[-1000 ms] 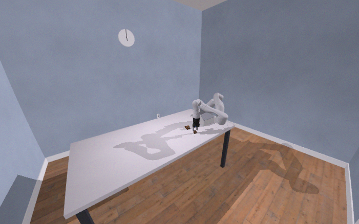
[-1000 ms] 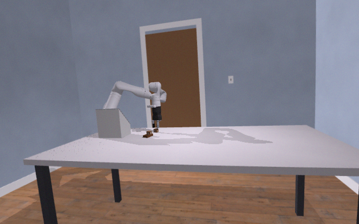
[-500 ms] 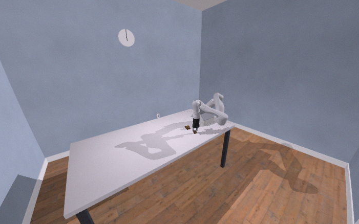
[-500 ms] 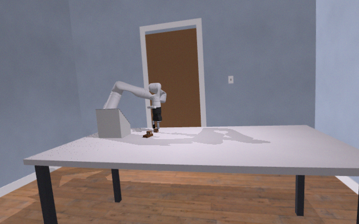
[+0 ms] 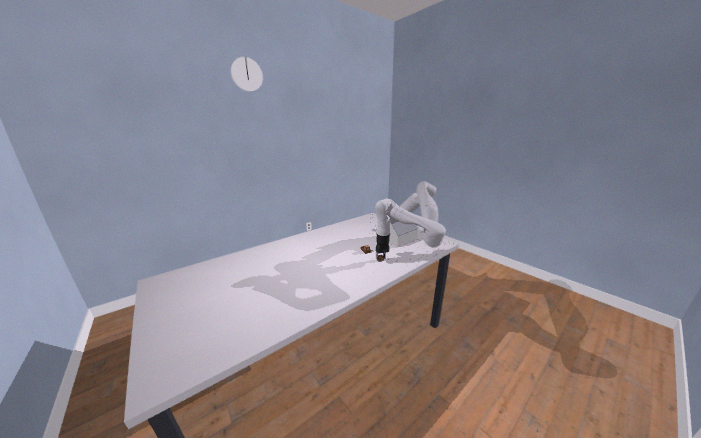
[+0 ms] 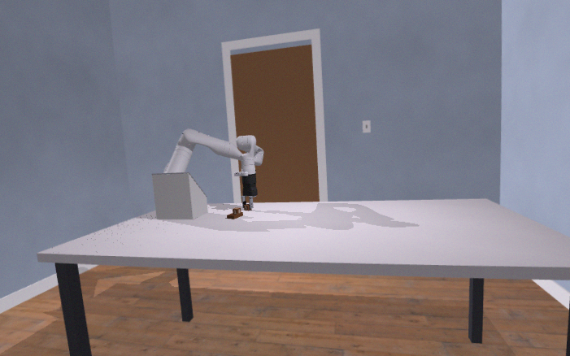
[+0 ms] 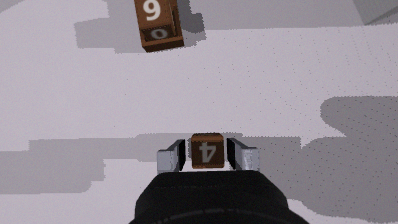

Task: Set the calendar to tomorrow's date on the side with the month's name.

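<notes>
Item: loose cube (image 5: 380, 258) (image 6: 246, 207) (image 7: 207, 151), brown, pale "4" on its upper face, inverted in the wrist view. Placed on the table (image 5: 205, 326) (image 6: 322, 247) (image 7: 75, 100), outside the tray (image 5: 362, 250) (image 6: 233, 216) (image 7: 163, 46). Squarish, no evident long axis.

Relation to fingers: cube lies between the two fingers of the gripper (image 5: 380, 256) (image 6: 247, 206) (image 7: 206, 156), one to its left and one to its right in the wrist view, a gap showing on either side. Closing left-to-right would likely meet two opposite side faces; whether the tips are low enough for a sound hold is hard to judge.

State of fingers: well apart, short of full spread, gripping nothing.

Tray: in the exterior view, left of the loose cube and nearer the camera; long axis runs from near left to far right. Bears the second cube (image 5: 367, 248) (image 6: 236, 210) (image 7: 152, 11), a 9-like figure above, "0" on one side face. Return of the loose cube beside it is presumably outstanding.

Count: arm, one; gripper, one; fingers, two; cubes, two (one loose, one in the tray); tray, one; table, one.
</notes>
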